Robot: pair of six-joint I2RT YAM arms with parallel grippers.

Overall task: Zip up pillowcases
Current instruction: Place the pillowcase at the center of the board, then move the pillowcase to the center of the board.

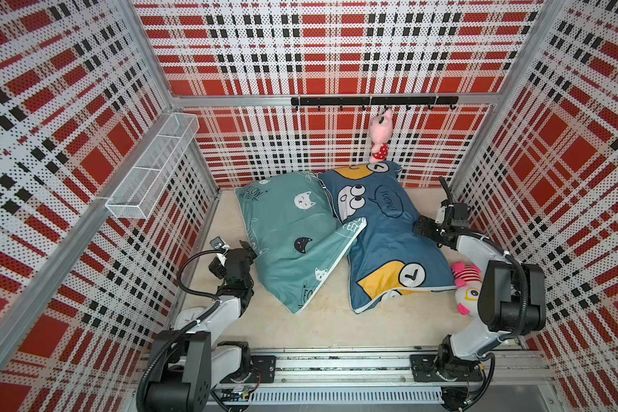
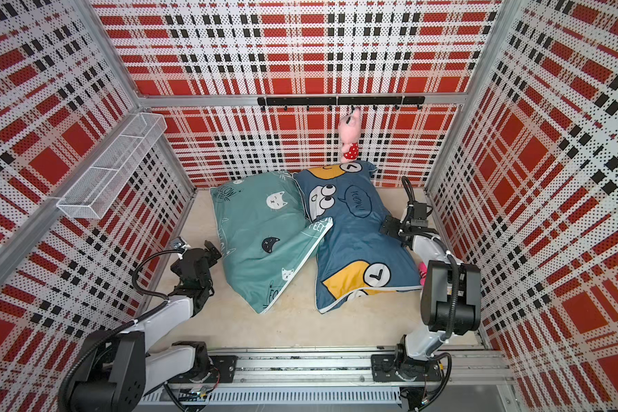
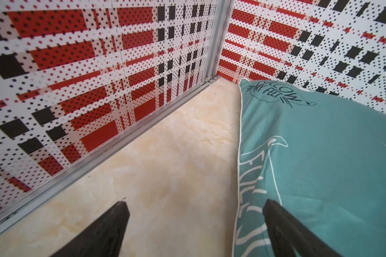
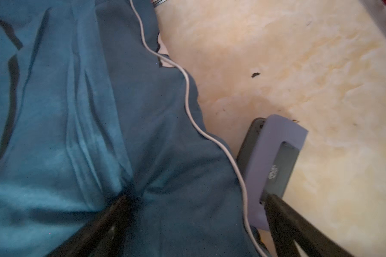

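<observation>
Teal is the colour of the cat-face pillowcase (image 1: 286, 235), which lies on the beige floor (image 1: 318, 324) just beside the left gripper (image 1: 246, 249), on the side facing the other arm. In the left wrist view its white-piped edge runs up between the two black fingers (image 3: 283, 224): one hangs over the cloth, the other over bare floor nearer the plaid wall (image 3: 76, 89). Those jaws stand wide apart with nothing clamped. A corner of this pillowcase overlaps the blue pillowcase (image 1: 382, 242), which stretches away from the right gripper (image 1: 423, 228) toward the left arm. The right gripper sits at the blue pillowcase's outer long edge and is likewise spread wide, grasping nothing. In the right wrist view one fingertip (image 4: 112, 213) dents the blue cloth, and the other is past the white piping, over the floor. At that outer tip lies a flat lilac-and-grey object (image 4: 274, 133) that I cannot identify. A striped plush toy (image 1: 466, 285) lies on the near side of the right gripper, beside its arm.
</observation>
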